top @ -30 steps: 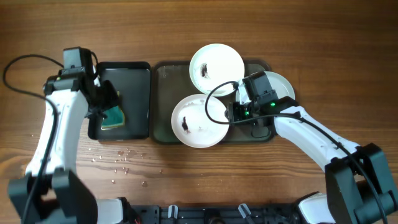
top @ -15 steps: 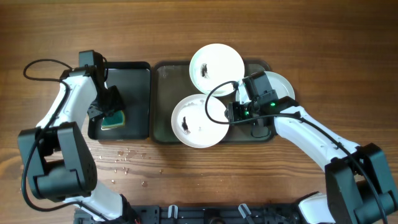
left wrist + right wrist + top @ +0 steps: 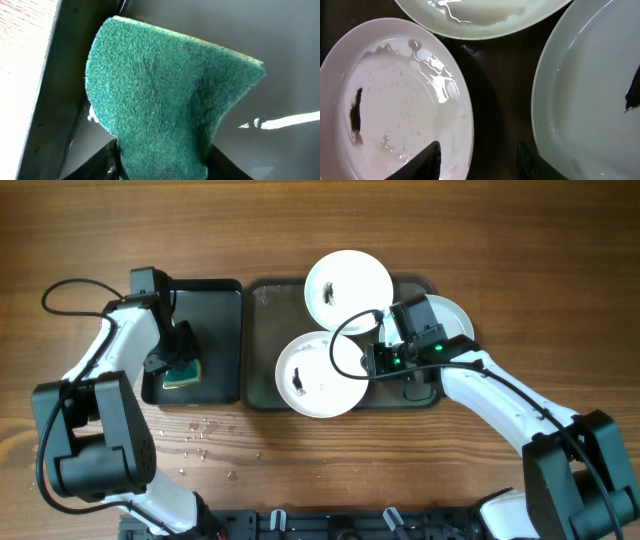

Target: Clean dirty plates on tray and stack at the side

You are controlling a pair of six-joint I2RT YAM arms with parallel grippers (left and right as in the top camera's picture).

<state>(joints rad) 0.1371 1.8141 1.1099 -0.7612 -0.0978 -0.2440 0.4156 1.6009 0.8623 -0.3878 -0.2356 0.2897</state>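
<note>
My left gripper pinches a green sponge above the small black tray. My right gripper hangs with its jaws apart, straddling the rim of the front plate on the dark grey tray. All 3 white plates crowd that tray. All 3 show black smears.

We see a brown wood-grain worktop. Directly on it lie a large dark grey tray and, just beside it, a smaller black tray; small pale droplets speckle the wood near the black tray
</note>
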